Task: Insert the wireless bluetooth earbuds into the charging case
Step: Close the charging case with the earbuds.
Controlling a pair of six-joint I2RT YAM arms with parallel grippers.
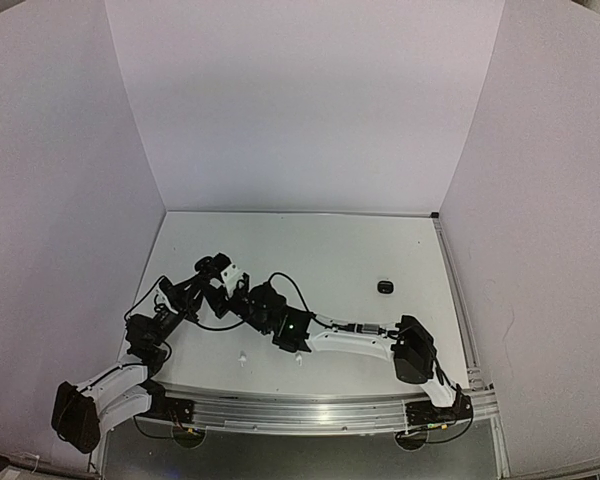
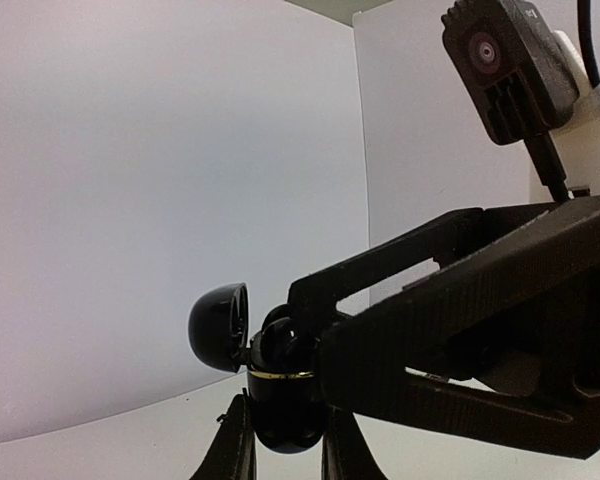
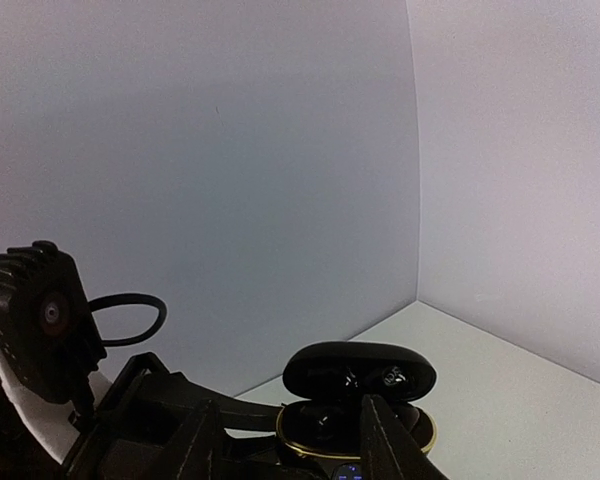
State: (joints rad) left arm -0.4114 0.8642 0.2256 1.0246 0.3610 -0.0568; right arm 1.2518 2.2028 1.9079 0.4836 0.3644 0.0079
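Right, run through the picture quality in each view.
Top external: lens distortion bows the walls, table evenly lit. Left wrist: charging case backlit, nearly silhouette, only its gold band glinting. Right wrist: dim, bluish cast; case interior lost in black.

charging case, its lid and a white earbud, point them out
charging case (image 2: 285, 412), left wrist view, lower shell
lid (image 2: 216, 327), left wrist view, rounded outside
white earbud (image 1: 242, 357), top view, its body

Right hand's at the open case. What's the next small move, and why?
Probably draw the right hand back, clear of the case. Its jaws stand apart at the open case, which the left hand clamps, so it seems to grip nothing; white earbuds lie loose on the table near the arms.
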